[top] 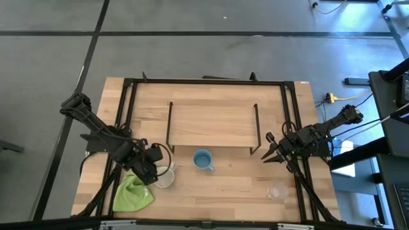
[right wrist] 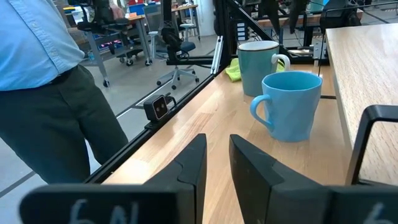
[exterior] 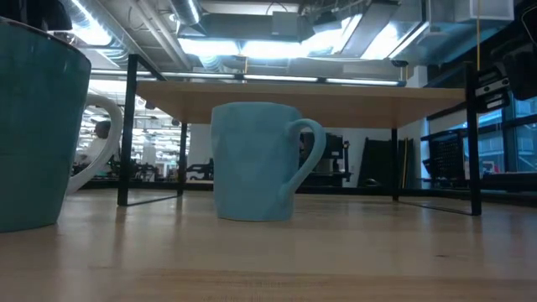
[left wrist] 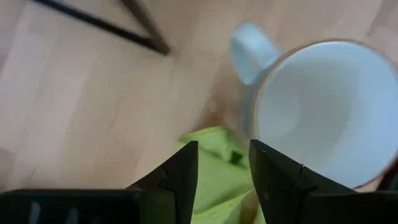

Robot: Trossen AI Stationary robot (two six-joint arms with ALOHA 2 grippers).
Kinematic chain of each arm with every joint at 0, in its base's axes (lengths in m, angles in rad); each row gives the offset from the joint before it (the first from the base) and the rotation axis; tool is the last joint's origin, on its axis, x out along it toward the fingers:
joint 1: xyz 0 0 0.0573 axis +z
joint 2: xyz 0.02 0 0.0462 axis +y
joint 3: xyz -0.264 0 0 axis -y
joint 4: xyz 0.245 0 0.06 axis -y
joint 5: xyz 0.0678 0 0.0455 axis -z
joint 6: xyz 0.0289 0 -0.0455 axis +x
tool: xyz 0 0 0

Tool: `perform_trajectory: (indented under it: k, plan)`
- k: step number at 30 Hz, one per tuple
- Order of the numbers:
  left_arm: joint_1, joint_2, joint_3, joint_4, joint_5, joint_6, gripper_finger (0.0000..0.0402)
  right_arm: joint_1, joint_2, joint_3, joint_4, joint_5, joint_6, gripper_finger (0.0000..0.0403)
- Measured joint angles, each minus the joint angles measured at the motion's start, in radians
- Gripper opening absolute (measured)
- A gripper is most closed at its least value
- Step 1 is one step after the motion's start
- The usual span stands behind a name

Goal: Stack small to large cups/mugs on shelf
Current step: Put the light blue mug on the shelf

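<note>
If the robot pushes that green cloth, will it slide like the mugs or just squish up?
Probably squish. The green cloth already lies crumpled in folds, so it looks soft and floppy. It would likely bunch or drag rather than slide whole. It seems to touch the teal mug, so a push might nudge that too.

Open-plan robotics lab or workshop, exposed ceiling ducts (exterior: 252, 59), office chairs (right wrist: 177, 46) at 11 o'clock, workbenches, grey floor (top: 192, 57), person (right wrist: 43, 93) standing by
</note>
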Motion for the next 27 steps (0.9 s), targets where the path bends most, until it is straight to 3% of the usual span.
perform_trajectory:
  k: [8, 13, 27]
  plan:
    - [-0.001, -0.005, -0.001, 0.07, 0.014, -0.013, 0.0136, 0.0, 0.0, 0.0, 0.0, 0.0, -0.001, 0.0072]
    - [-0.023, -0.002, -0.099, 0.167, 0.076, -0.048, 0.0135, 0.0, 0.0, 0.0, 0.0, 0.0, 0.0, 0.0071]
    - [-0.03, -0.026, -0.056, 0.165, -0.009, -0.078, 0.0135, 0.0, 0.0, 0.0, 0.0, 0.0, -0.001, 0.0071]
